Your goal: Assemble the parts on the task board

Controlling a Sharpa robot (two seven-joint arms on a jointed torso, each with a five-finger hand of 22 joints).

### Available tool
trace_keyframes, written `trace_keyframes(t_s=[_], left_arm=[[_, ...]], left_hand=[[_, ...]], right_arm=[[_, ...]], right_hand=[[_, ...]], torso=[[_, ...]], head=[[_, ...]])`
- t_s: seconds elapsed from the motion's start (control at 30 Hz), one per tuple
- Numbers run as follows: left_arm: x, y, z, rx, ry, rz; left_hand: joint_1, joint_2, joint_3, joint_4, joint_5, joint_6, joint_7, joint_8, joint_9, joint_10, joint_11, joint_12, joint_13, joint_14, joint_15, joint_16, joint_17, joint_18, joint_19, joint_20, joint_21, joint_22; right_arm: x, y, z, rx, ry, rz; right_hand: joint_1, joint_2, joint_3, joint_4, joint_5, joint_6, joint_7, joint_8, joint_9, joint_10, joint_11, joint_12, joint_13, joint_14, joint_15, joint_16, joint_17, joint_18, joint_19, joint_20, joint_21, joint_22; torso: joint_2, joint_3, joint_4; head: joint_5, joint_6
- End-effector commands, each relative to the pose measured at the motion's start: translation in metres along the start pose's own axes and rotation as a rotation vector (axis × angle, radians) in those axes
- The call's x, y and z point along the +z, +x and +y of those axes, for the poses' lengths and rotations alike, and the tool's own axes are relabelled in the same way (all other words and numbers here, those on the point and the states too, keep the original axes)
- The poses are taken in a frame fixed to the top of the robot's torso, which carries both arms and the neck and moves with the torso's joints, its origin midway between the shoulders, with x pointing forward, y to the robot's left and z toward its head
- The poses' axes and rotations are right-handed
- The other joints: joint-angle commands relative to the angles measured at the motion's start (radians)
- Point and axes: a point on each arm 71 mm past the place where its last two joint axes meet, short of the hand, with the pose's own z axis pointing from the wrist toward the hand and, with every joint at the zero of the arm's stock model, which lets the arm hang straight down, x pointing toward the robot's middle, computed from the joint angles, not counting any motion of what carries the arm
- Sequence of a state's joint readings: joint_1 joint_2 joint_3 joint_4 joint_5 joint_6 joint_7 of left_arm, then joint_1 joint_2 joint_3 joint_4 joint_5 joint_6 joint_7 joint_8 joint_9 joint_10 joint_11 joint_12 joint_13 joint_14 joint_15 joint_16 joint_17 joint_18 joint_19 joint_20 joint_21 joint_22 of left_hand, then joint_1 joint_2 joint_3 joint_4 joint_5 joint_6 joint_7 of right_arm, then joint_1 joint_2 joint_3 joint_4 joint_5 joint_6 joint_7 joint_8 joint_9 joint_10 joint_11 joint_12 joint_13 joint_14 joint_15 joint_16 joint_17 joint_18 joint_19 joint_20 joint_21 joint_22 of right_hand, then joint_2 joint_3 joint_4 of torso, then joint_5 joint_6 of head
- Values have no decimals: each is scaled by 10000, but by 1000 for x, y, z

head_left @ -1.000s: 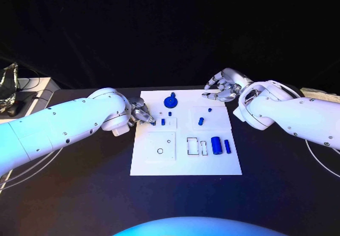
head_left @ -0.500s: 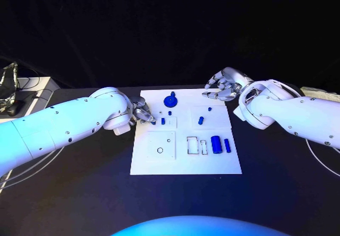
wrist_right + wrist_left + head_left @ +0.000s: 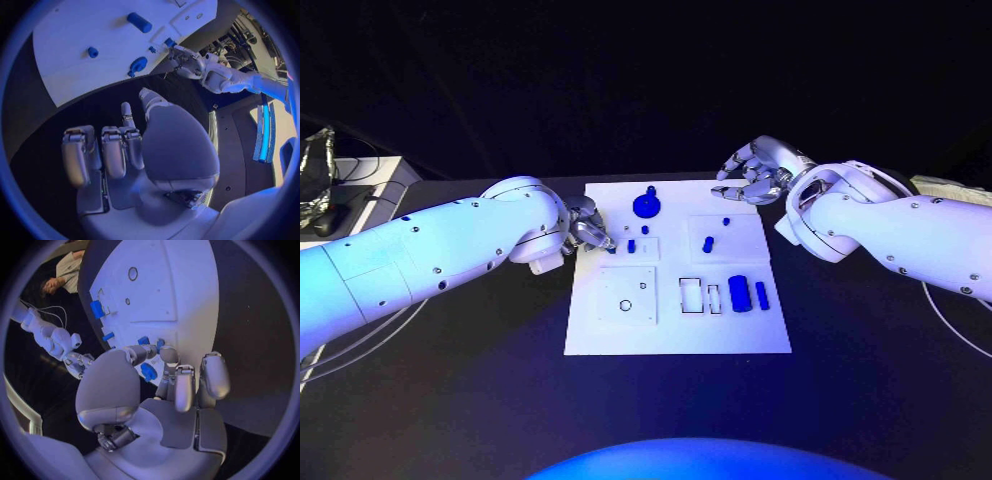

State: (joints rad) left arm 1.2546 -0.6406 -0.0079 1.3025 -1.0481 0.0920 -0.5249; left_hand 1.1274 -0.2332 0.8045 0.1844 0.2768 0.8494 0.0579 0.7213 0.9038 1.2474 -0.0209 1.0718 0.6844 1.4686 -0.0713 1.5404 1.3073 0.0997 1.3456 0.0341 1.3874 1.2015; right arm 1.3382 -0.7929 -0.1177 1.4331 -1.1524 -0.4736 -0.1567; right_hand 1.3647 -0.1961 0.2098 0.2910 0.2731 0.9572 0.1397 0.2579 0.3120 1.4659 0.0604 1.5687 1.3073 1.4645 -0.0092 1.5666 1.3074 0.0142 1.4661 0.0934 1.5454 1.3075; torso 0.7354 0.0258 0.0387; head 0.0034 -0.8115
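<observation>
Left robot hand (image 3: 586, 231) sits at the left edge of the task board (image 3: 678, 335), fingers curled together over the board's margin; in the left wrist view its fingertips (image 3: 167, 354) close around a small blue part (image 3: 149, 372), though whether the part is truly pinched or merely lies under them I cannot tell. Right robot hand (image 3: 759, 172) hovers off the board's far right corner with its fingers loosely bent and apart, holding nothing, as the right wrist view (image 3: 125, 150) also shows. On the board, a large round blue knob (image 3: 648, 206) stands near the far edge, a few small blue pegs (image 3: 710, 243) lie scattered through the middle, and two blue cylinders (image 3: 740, 293) lie side by side toward the right, next to a row of outlined rectangular slots (image 3: 692, 294) that look unfilled. A square panel with a small oval hole (image 3: 626, 305) on the left half also appears unoccupied. Judging by this, the assembly is at an early stage: most pieces lie loose and not seated, the slots and the hole are open, and the left hand seems to be working on one of the small pieces while the black surface (image 3: 459, 400) around the board carries nothing else of the task.
</observation>
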Motion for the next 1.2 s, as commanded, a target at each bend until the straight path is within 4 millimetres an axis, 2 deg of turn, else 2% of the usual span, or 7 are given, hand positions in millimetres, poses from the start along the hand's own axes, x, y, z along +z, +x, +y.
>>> trace_keyframes(t_s=[0.03, 0.43, 0.63, 0.83, 1.0, 1.07, 1.2], left_arm=[[1, 6, -1, 446, 2, 361], [2, 6, -2, 533, -13, 323], [2, 6, -4, 510, 19, 311], [3, 7, -6, 463, 48, 362], [3, 9, -8, 390, 94, 494], [4, 9, -9, 365, 105, 522], [5, 9, -10, 308, 106, 507]], left_hand=[[-7, 52, 1657, -1697, 80, 151, -53, 54, 0, 73, -33, -15, -13, 865, -78, 54, 2095, -166, 45, 2, 47, 1], [-13, 20, 1697, -1780, 208, 204, -57, 62, -11, 103, -40, -38, -37, 872, -86, 64, 2117, -177, 76, -8, 74, 50], [-18, 22, 1700, -1781, 221, 210, -57, 63, -13, 110, -40, -34, -29, 870, -86, 61, 2110, -174, 68, -9, 68, 37], [-56, 28, 1693, -1762, 232, 220, -53, 62, -17, 132, -35, -25, -11, 869, -84, 58, 2105, -170, 57, -10, 60, 19], [-295, 20, 1515, -1632, 139, 256, -98, 61, -35, 239, -55, -3, 36, 878, -86, 70, 2131, -175, 62, -9, 60, 35], [-587, -16, 1139, -1372, 51, 302, -199, 37, -77, 311, -117, -7, 44, 879, -125, 71, 2135, -177, 66, -31, 47, 45], [-737, -33, 793, -1150, -5, 386, -257, -1, -143, 336, -161, -7, 68, 880, -166, 70, 2135, -178, 71, -74, 31, 42]], right_arm=[[0, 1, 1, -66, -81, 90], [0, 1, 1, -64, -87, 92], [0, 1, 1, -63, -90, 93], [0, 1, 1, -62, -87, 92], [-1, 1, 1, -59, -90, 90], [-1, 1, 1, -59, -91, 87], [-1, 1, 1, -58, -89, 85]], right_hand=[[-121, -2, -32, -6, 34, -77, 22, -6, 17, 1002, 9, -28, 2588, 1054, -12, 29, 2594, -61, 904, -3, -57, 2414], [-121, -2, -32, -6, 34, -77, 22, -6, 17, 1002, 9, -28, 2588, 1054, -12, 29, 2594, -61, 904, -3, -57, 2414], [-121, -2, -32, -6, 34, -77, 22, -6, 17, 1002, 9, -28, 2588, 1054, -12, 29, 2594, -61, 904, -3, -57, 2414], [-121, -2, -32, -6, 34, -77, 22, -6, 17, 1002, 9, -28, 2588, 1054, -12, 29, 2594, -61, 904, -3, -57, 2414], [-121, -2, -32, -6, 34, -77, 22, -6, 17, 1002, 9, -28, 2588, 1054, -12, 29, 2594, -61, 904, -3, -57, 2414], [-121, -2, -32, -6, 34, -77, 22, -6, 17, 1002, 9, -28, 2588, 1054, -12, 29, 2594, -61, 904, -3, -57, 2414], [-121, -2, -32, -6, 34, -77, 22, -6, 17, 1002, 9, -28, 2588, 1054, -12, 29, 2594, -61, 904, -3, -57, 2414]], torso=[[8, -4, -2], [5, -12, 5], [5, 4, -9], [-2, 5, 2], [4, 7, -1], [5, 5, -6], [5, 8, -17]], head=[[4, 1], [-12, 7], [3, -2], [-6, -8], [-5, -28], [-11, -23], [-10, -14]])
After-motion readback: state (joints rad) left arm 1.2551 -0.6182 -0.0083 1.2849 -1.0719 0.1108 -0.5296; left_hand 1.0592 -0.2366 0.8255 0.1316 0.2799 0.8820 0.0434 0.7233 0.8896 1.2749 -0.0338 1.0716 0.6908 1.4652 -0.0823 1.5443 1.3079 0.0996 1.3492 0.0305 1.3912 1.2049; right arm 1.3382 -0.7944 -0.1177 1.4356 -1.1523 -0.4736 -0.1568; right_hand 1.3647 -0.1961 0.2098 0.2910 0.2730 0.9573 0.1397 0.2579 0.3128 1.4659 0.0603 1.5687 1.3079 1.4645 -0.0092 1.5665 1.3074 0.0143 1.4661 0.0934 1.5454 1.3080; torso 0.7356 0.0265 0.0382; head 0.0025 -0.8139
